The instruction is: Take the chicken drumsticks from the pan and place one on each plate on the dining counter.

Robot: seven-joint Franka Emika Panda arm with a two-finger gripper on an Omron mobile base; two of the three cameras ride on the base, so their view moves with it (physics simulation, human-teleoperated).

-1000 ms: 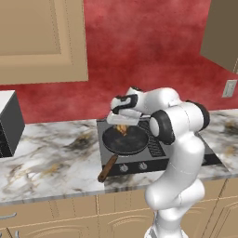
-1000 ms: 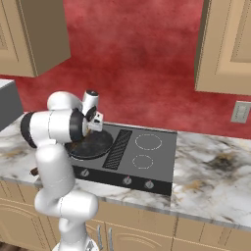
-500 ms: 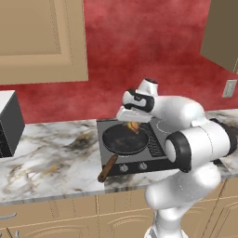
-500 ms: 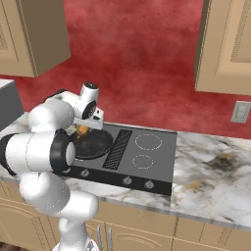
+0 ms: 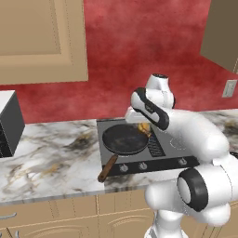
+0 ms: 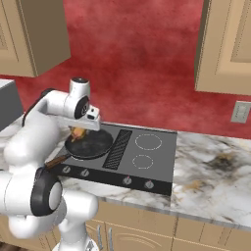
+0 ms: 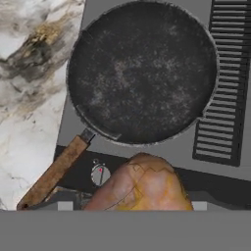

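Observation:
My gripper [image 5: 141, 120] hangs well above the near side of the pan [image 5: 124, 139], shut on a golden-yellow chicken drumstick [image 5: 144, 127]. In the hand view the drumstick [image 7: 142, 185] sits close at the bottom and hides the fingertips. Below it lies the round dark pan [image 7: 142, 73], its inside bare, its brown wooden handle [image 7: 54, 172] pointing to the counter's front edge. From the right base view, the drumstick [image 6: 78, 132] hangs under the gripper [image 6: 86, 126] over the pan [image 6: 89, 144]. The plates and the dining counter are out of view.
The pan rests on the left burner of a dark grey cooktop [image 5: 173, 148] with knobs along its front. Marbled counter [image 5: 51, 158] runs to both sides. A dark microwave [image 5: 9, 123] stands at the far left. Wooden cabinets [image 5: 42, 39] hang overhead.
The gripper has risen from inside the pan with the golden drumstick and shifted slightly right. The arm's elbow has swung out toward the cameras. The pan has stayed in place.

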